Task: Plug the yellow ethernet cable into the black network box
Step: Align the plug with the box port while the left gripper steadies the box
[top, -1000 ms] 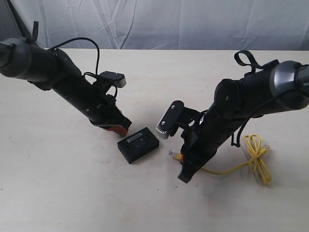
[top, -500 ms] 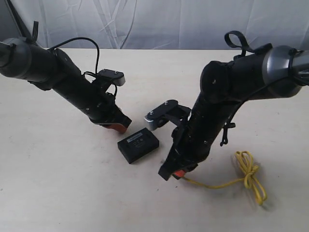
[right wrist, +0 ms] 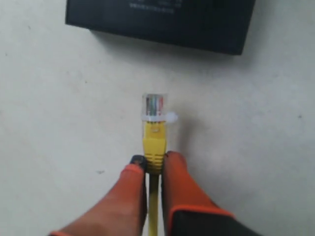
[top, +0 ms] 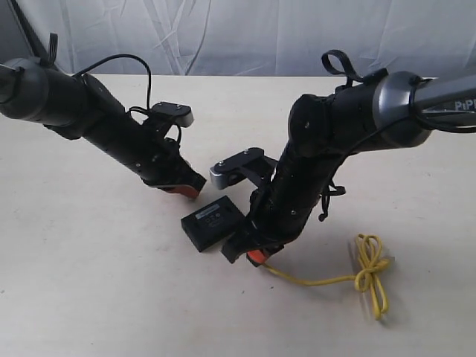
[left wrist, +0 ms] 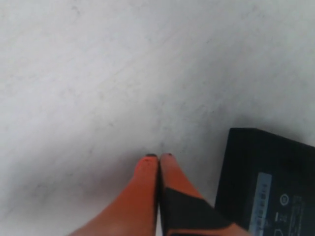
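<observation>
Right gripper (right wrist: 153, 160), clamping the yellow ethernet cable (right wrist: 154, 132), now sits further left, facing the black network box (top: 213, 222): plug-in's next. Left gripper (left wrist: 158, 160) closed, empty.

The network box (top: 213, 223) is lying on the desk (top: 89, 290), near its middle. The left fingers (top: 186, 190) are pointing down just behind and to the left of the box, near one corner. The right fingers (top: 256, 256) are sitting just right of it, pinching the ethernet cable (top: 316, 281), whose plug (right wrist: 154, 105) is facing the box's side without touching it. The cable's knotted loop (top: 368, 268) is lying farther right on the desk.
</observation>
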Available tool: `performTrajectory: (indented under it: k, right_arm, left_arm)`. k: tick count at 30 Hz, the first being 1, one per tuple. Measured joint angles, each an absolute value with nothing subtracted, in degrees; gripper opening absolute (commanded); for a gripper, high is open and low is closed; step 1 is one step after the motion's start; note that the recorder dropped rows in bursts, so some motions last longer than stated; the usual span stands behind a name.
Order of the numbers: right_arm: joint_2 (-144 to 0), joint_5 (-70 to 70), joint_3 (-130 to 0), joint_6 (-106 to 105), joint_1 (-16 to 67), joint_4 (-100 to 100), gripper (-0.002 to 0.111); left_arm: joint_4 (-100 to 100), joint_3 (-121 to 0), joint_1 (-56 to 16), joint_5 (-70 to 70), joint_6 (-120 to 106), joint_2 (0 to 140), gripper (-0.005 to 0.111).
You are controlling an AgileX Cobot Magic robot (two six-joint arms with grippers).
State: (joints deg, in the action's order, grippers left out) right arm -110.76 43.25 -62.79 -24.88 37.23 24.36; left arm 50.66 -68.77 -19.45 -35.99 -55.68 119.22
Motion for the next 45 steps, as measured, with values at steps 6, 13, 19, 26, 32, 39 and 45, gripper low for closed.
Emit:
performTrajectory:
  k: [6,13,19,26,32,39,45]
  right_arm:
    - [-111.8,40.6,-63.0,-24.5,37.2,26.0,-0.001]
    - [-113.9,40.1,-63.1,-24.5,37.3,26.6,-0.001]
    - [-114.0,39.3,-63.2,-24.6,37.3,27.2,-0.001]
    - [-114.0,37.8,-63.2,-25.1,37.4,27.5,-0.001]
    - [-114.0,37.8,-63.2,-26.7,37.4,28.6,-0.001]
    - [-113.9,38.8,-63.2,-27.4,37.4,28.8,-0.001]
    - [-113.4,37.8,-63.2,-27.4,37.6,28.8,-0.001]
  left_arm:
    - [52.2,-68.8,-19.5,-36.0,-57.8,119.2,0.000]
    - [52.5,-68.8,-19.5,-36.2,-59.0,120.0,0.000]
    - [53.5,-68.8,-19.5,-38.0,-61.8,120.4,0.000]
    - [56.0,-68.8,-19.5,-40.3,-65.2,120.9,0.000]
    - [56.1,-68.8,-19.5,-41.9,-66.2,121.0,0.000]
    - [56.0,-68.8,-19.5,-42.3,-66.3,121.0,0.000]
    - [55.9,-68.8,-19.5,-42.4,-66.3,121.1,0.000]
